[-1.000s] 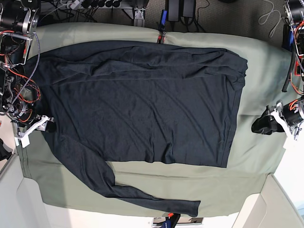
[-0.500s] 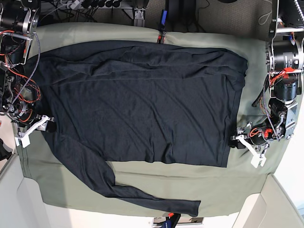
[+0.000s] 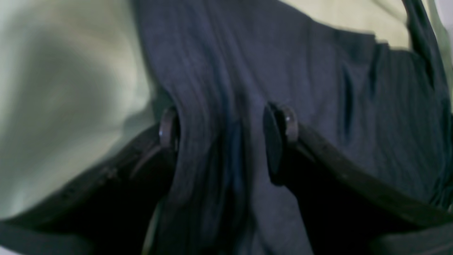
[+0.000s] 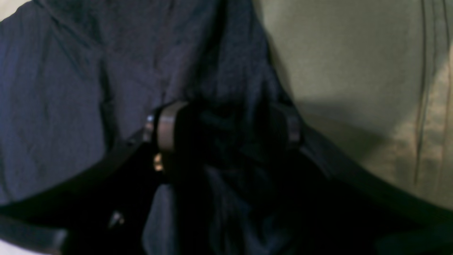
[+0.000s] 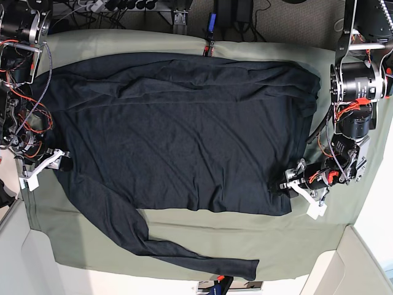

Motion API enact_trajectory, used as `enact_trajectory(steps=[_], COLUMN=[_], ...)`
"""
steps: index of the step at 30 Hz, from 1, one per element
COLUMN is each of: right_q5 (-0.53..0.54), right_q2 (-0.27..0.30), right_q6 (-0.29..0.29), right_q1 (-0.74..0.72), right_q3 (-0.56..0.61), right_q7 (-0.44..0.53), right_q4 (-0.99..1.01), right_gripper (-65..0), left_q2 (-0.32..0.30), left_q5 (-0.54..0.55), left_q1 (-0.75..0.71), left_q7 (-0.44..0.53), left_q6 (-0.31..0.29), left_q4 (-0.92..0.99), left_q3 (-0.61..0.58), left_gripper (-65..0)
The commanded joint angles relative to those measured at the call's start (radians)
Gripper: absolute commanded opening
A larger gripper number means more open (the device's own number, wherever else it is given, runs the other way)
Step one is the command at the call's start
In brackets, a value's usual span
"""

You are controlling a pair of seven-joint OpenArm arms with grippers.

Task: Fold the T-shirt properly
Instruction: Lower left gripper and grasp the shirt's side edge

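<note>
Base view: one T-shirt (image 5: pixel 178 135) lay spread on one green table cloth (image 5: pixel 184 236). Two grippers, left gripper (image 5: pixel 288 184) and right gripper (image 5: pixel 58 161), each stood part open, straddling shirt fabric at opposite edges.

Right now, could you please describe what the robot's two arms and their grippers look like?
Both arms are black motor housings strung with red, orange and black cables. The left gripper and right gripper carry white plastic brackets beside black fingers in the base view; the wrist views show dark curved fingers ending in round pads.
</note>
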State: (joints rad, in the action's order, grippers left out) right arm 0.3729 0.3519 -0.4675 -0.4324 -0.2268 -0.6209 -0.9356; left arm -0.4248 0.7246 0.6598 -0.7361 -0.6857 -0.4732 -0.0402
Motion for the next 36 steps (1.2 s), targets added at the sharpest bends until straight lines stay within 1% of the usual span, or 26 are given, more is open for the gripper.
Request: enact_trajectory(steps=[1, 6, 7, 8, 9, 10, 11, 12, 13, 17, 20, 23, 25, 28, 31, 33, 34, 35, 36], right_q5=[0.002, 0.005, 0.005, 0.005, 0.004, 0.004, 0.004, 0.004, 0.005, 0.005, 0.008, 0.023, 0.056, 0.076, 0.084, 0.085, 0.087, 0.089, 0.088], right_q2=[0.013, 0.013, 0.013, 0.013, 0.013, 0.013, 0.014, 0.013, 0.014, 0.016, 0.019, 0.019, 0.019, 0.019, 0.023, 0.03, 0.034, 0.036, 0.036], right_q6=[0.0, 0.0, 0.0, 0.0, 0.0, 0.0, 0.0, 0.0, 0.0, -0.004, -0.013, -0.012, -0.012, -0.012, -0.012, -0.012, -0.012, -0.012, -0.012], right_q1=[-0.021, -0.021, -0.021, -0.022, -0.021, -0.022, -0.022, -0.024, -0.027, -0.054, -0.059, -0.048, -0.032, 0.006, 0.043, 0.064, 0.073, 0.08, 0.082], right_q3=[-0.002, -0.002, -0.002, -0.002, -0.002, -0.002, -0.002, -0.002, -0.002, -0.002, -0.008, -0.011, -0.011, -0.011, -0.011, -0.011, -0.011, -0.011, -0.011], right_q7=[-0.003, -0.003, -0.003, 0.002, 0.011, 0.02, 0.024, 0.026, 0.026, 0.026, 0.015, -0.048, -0.089, -0.126, -0.131, -0.12, -0.115, -0.113, -0.115], right_q4=[-0.011, -0.011, -0.011, -0.011, -0.011, -0.011, -0.011, -0.011, -0.011, -0.015, -0.053, -0.126, -0.185, -0.262, -0.285, -0.286, -0.286, -0.286, -0.286], right_gripper=[-31.4, -31.4, -31.5, -32.0, -34.6, -39.9, -47.7, -57.4, -65.0, -65.0, -65.0, -65.0, -65.0, -65.0, -65.0, -65.0, -65.0, -65.0, -65.0], left_q2=[-0.004, -0.012, -0.017, -0.023, -0.028, -0.036, -0.044, -0.055, -0.066, -0.112, -0.14, -0.166, -0.183, -0.19, -0.187, -0.188, -0.187, -0.187, -0.188], left_q5=[0.0, 0.0, 0.0, 0.0, 0.0, 0.0, 0.0, 0.0, 0.0, -0.003, -0.001, 0.052, 0.094, 0.113, 0.109, 0.07, 0.034, 0.007, -0.008], left_q1=[0.022, 0.027, 0.029, 0.031, 0.034, 0.036, 0.038, 0.038, 0.038, 0.038, 0.035, 0.024, 0.005, -0.043, -0.087, -0.111, -0.119, -0.123, -0.123], left_q7=[-0.017, -0.016, -0.016, -0.016, -0.017, -0.017, -0.017, -0.017, -0.019, -0.046, -0.099, -0.156, -0.185, -0.212, -0.193, -0.14, -0.107, -0.078, -0.05], left_q6=[-0.012, -0.012, -0.012, -0.012, -0.012, -0.012, -0.012, -0.012, -0.012, -0.012, -0.012, -0.012, -0.012, -0.012, -0.012, -0.012, -0.012, -0.012, -0.012], left_q4=[-0.011, -0.012, -0.012, -0.013, -0.013, -0.014, -0.017, -0.023, -0.036, -0.112, -0.192, -0.261, -0.303, -0.359, -0.377, -0.375, -0.368, -0.353, -0.334], left_q3=[-0.001, -0.001, -0.001, -0.001, -0.001, -0.001, 0.0, 0.0, 0.0, -0.001, -0.001, -0.001, -0.001, -0.001, -0.001, -0.001, -0.001, -0.001, -0.001], left_gripper=[-30.6, -31.0, -33.2, -37.9, -43.7, -48.9, -52.8, -55.1, -55.9, -56.0, -56.0, -56.0, -56.2, -57.9, -57.8, -57.4, -55.1, -50.5, -43.7])
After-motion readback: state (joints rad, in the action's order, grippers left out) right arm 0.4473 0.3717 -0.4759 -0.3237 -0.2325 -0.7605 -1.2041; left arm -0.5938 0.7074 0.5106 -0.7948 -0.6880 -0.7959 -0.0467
